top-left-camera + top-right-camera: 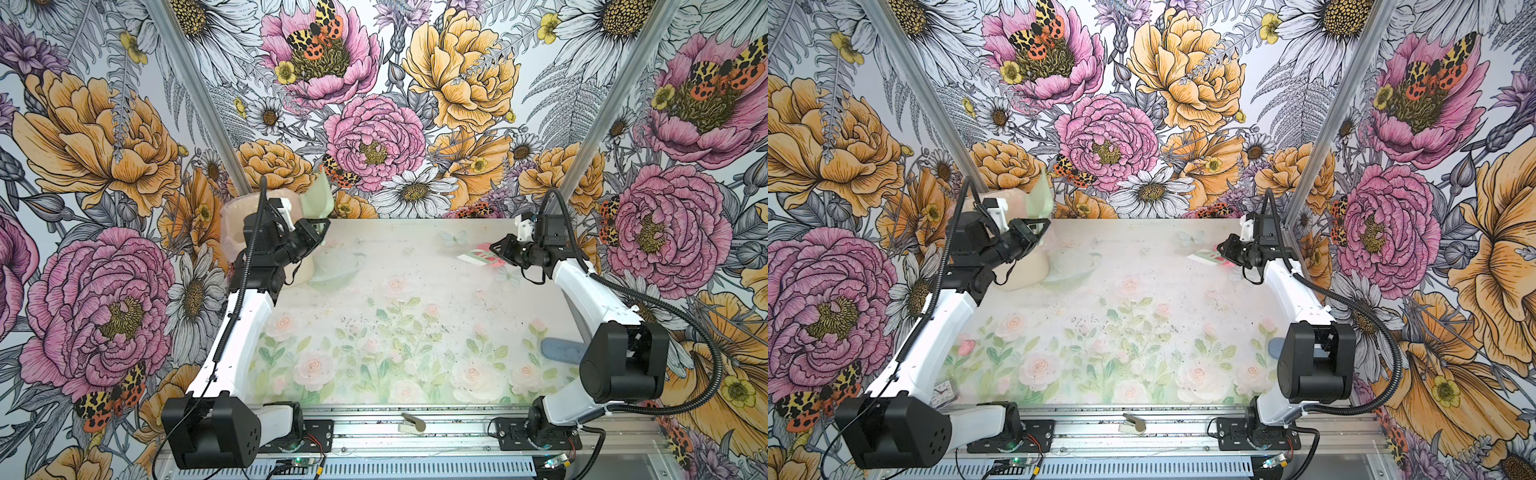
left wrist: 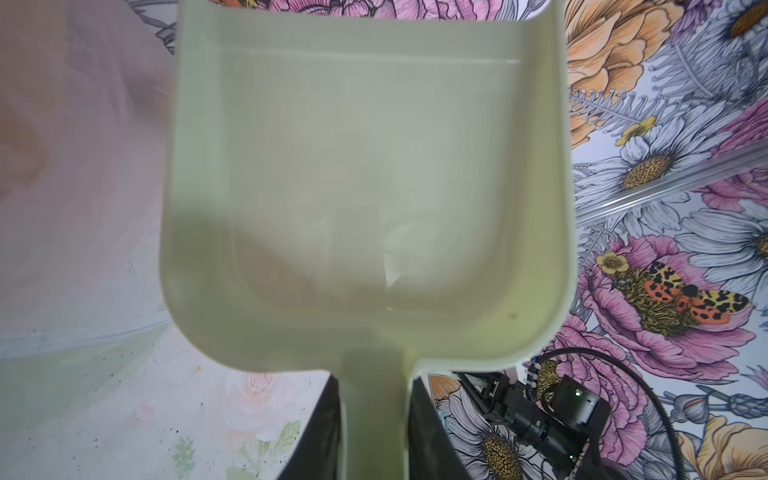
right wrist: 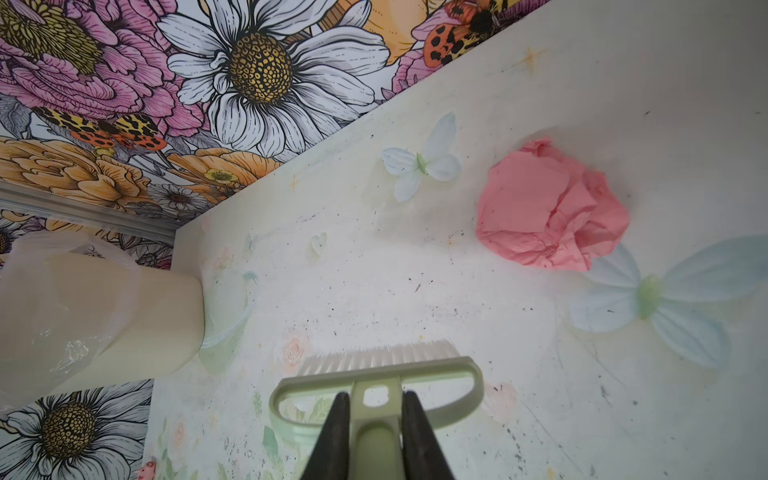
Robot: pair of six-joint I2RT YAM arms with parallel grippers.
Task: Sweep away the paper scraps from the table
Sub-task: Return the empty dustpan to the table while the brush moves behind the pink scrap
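White and rose-printed, the table (image 1: 415, 266) is looking almost clear: I am spotting no wads across its middle or near side. Over at the far left corner the left gripper (image 1: 320, 227) is clamping the handle of the pale green dustpan (image 2: 365, 187), which is tipping up beside the lined bin (image 3: 124, 316) and seemingly empty. Toward the far right, the right gripper (image 3: 374, 432) is pinching the brush (image 3: 376, 374), near but not touching one pink paper scrap (image 3: 552, 208) that is waiting to be swept.

The scene is lit brightly and evenly, with soft shadows. The table (image 1: 415, 266) is washed pale at the back, and the dustpan (image 2: 365, 174) is blurred up close.
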